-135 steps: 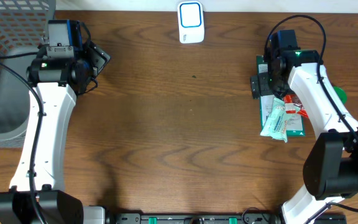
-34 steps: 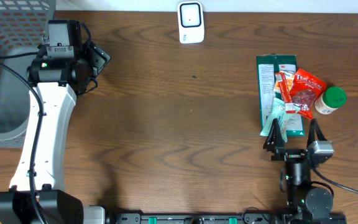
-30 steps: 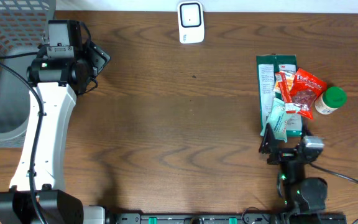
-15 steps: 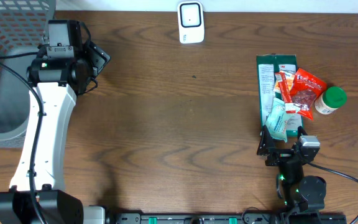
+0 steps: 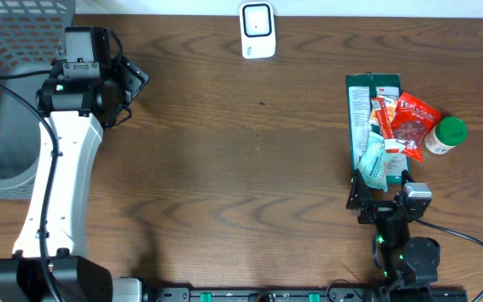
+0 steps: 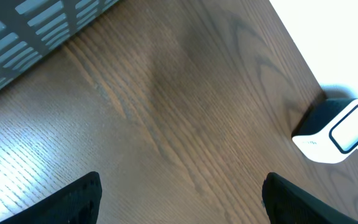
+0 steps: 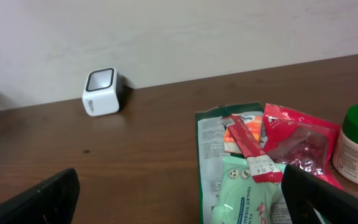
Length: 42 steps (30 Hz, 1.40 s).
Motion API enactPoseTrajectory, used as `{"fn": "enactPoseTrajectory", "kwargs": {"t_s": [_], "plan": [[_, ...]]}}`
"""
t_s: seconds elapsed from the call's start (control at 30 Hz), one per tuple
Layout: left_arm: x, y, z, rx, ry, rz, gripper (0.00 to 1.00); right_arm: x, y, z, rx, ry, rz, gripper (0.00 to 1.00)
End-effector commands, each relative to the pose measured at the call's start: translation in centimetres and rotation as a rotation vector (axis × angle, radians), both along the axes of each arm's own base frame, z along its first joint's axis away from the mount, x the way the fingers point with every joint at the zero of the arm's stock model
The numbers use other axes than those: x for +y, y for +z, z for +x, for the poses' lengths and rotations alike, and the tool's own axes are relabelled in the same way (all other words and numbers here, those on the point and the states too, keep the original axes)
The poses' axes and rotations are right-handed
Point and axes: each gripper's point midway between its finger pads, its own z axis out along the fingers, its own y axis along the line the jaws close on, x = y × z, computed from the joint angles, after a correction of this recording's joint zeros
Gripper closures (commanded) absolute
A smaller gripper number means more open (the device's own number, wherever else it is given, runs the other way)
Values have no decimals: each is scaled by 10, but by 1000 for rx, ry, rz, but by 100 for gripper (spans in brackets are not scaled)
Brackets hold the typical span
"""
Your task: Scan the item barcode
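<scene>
The items lie in a pile at the right: a flat green pack (image 5: 367, 109), a mint tissue pack (image 5: 381, 164), a red stick sachet (image 5: 386, 122), a red bag (image 5: 413, 122) and a green-lidded jar (image 5: 445, 136). The white barcode scanner (image 5: 257, 29) stands at the table's far edge. My right gripper (image 5: 380, 188) hovers above the table at the front, just short of the tissue pack (image 7: 247, 193), open and empty. Far from the pile, at the back left, my left gripper (image 5: 137, 80) hangs open over bare wood, with the scanner (image 6: 340, 130) off to its right.
A grey mesh basket (image 5: 7, 92) stands at the left edge, beside the left arm. Brown wooden tabletop (image 5: 241, 168) lies between scanner, pile and basket. A pale wall (image 7: 179, 31) rises behind the scanner (image 7: 101, 91).
The right arm has pulled back from over the pile to the front edge and has held still for the last half second. The scanner's blue light has gone out. The left arm has not moved.
</scene>
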Motion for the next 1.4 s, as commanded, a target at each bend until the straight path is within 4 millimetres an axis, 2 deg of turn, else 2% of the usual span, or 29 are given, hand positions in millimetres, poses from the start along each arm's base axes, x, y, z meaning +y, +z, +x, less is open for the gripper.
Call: {"fn": "enactPoseTrajectory", "kwargs": {"t_s": [0.0, 0.1, 0.17, 0.33, 0.43, 0.53, 0.6, 0.73, 0.8, 0.87, 1.0, 1.07, 1.2, 1.37], "plan": [[2, 12, 1, -27, -1, 14, 17, 0, 0, 0, -1, 2, 1, 1], [2, 28, -4, -69, -1, 16, 17, 0, 0, 0, -1, 2, 1, 1], [2, 46, -11, -118, -1, 17, 17, 0, 0, 0, -1, 2, 1, 1], [1, 117, -47, -317, 0, 22, 17, 0, 0, 0, -1, 2, 1, 1], [0, 168, -85, -477, 3, 27, 17, 0, 0, 0, -1, 2, 1, 1], [-1, 215, -135, -646, 1, 37, 17, 0, 0, 0, -1, 2, 0, 1], [0, 240, -170, -750, -20, 90, 17, 0, 0, 0, -1, 2, 0, 1], [-2, 274, -238, -924, -82, 220, 17, 0, 0, 0, -1, 2, 1, 1], [-4, 279, -265, -973, -122, 297, 17, 0, 0, 0, -1, 2, 1, 1], [-2, 276, -292, -989, -126, 354, 17, 0, 0, 0, -1, 2, 1, 1], [7, 247, -337, -966, -67, 386, 17, 0, 0, 0, -1, 2, 1, 1], [10, 235, -351, -963, -50, 395, 17, 0, 0, 0, -1, 2, 0, 1], [11, 211, -364, -980, -39, 399, 17, 0, 0, 0, -1, 3, 1, 1], [11, 196, -352, -1040, -28, 404, 17, 0, 0, 0, -1, 2, 1, 1]]}}
